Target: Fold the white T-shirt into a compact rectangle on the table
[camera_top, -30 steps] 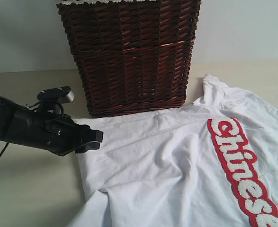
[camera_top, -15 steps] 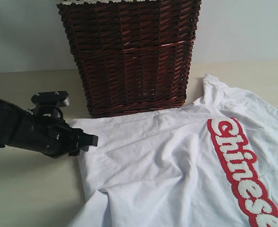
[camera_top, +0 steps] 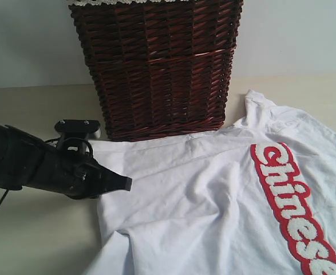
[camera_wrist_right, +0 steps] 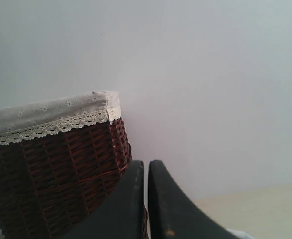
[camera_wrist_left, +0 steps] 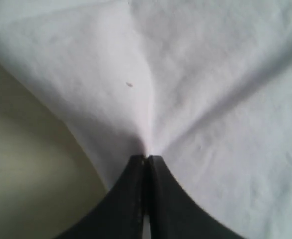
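White T-shirt (camera_top: 213, 195) lies spread on the worktop (camera_top: 36, 240) before the wicker basket (camera_top: 156, 69), its left edge pinched by the left fingers (camera_wrist_left: 131, 199), which stood apart a second ago. Lift gently and carry that edge across evenly, without bunching. Right fingers (camera_wrist_right: 128, 209) are pressed together, empty, aloft
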You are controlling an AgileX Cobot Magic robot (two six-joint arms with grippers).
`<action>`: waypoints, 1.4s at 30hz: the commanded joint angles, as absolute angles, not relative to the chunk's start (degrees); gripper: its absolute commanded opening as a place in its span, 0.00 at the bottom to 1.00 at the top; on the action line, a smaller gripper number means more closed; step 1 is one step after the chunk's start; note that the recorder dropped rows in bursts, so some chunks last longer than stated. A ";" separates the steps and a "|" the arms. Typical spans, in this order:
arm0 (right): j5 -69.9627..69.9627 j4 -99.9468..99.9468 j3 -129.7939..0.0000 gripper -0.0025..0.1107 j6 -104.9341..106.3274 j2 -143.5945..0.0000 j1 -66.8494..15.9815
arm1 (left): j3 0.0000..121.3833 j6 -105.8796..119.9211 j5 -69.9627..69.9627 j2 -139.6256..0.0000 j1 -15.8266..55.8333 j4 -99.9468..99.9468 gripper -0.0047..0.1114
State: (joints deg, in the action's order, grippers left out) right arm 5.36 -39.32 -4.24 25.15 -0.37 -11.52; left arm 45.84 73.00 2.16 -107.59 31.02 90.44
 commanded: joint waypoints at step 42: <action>5.74 -38.90 -3.75 0.06 25.33 0.00 -11.14 | 46.12 47.24 -11.12 -89.28 34.89 40.11 0.61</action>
